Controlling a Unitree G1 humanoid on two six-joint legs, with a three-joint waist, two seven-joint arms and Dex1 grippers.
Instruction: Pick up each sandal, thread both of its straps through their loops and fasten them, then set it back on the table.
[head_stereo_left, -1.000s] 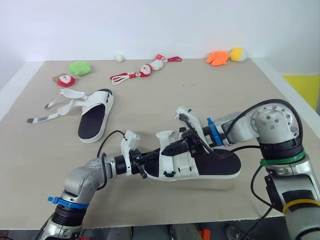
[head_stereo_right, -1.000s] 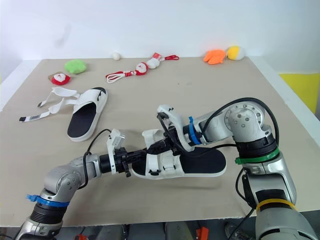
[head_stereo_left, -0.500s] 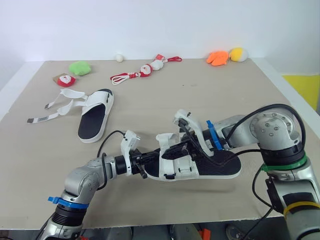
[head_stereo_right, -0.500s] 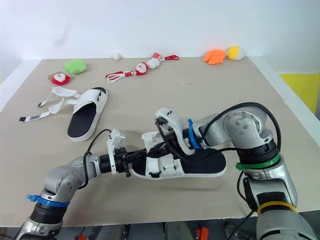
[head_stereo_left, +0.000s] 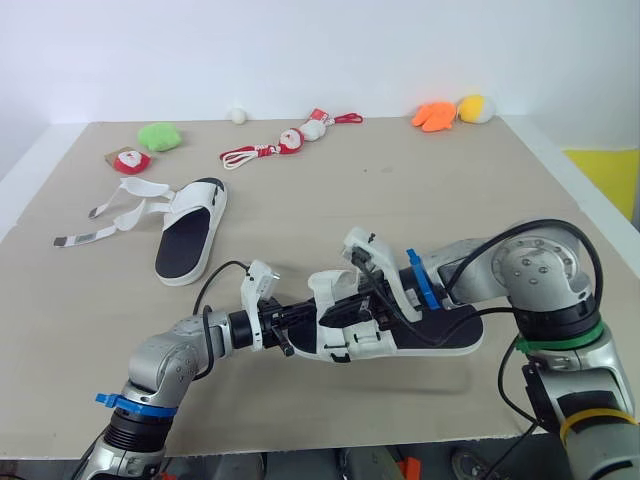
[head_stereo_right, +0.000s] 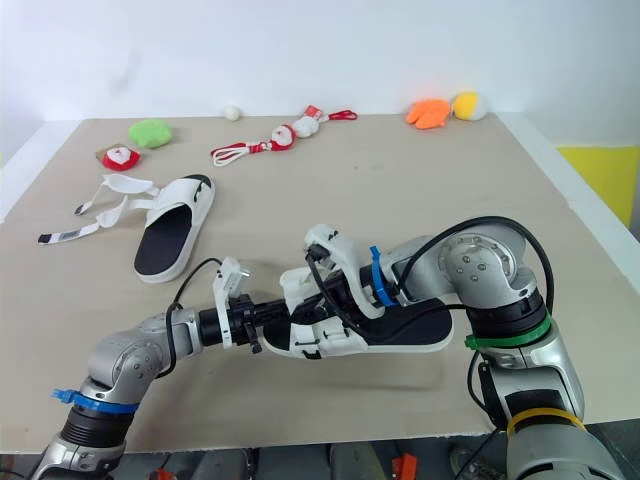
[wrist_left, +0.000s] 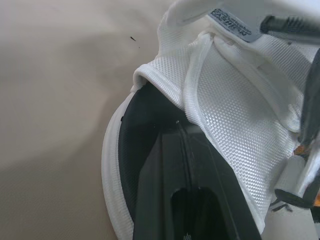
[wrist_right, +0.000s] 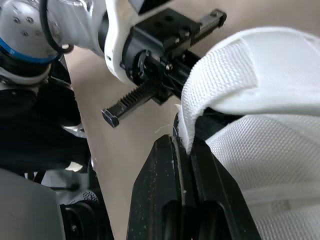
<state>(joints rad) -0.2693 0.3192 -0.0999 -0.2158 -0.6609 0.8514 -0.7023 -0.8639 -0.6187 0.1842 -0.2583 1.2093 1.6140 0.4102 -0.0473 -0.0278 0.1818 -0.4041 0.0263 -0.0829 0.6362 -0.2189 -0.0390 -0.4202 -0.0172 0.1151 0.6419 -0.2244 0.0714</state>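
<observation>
Broadly, a tan matte table runs back to a plain white wall, with a patch of yellow floor past its right edge. Along the far edge lie small toys: green plush, red-and-white pouch, white ball, a red-and-white doll on a looped cord, then orange plush and yellow plush at far right. The second sandal lies flat at far left, straps splayed open to its left. The near sandal, white with a black footbed, sits at near centre, between both arms. The left end effector reaches into its toe end, fingers drawn together over the footbed under the white mesh strap. The right end effector sits over the straps from the right, fingers closed against each other with tips touching the strap's edge; whether either pinches fabric is not clear.
</observation>
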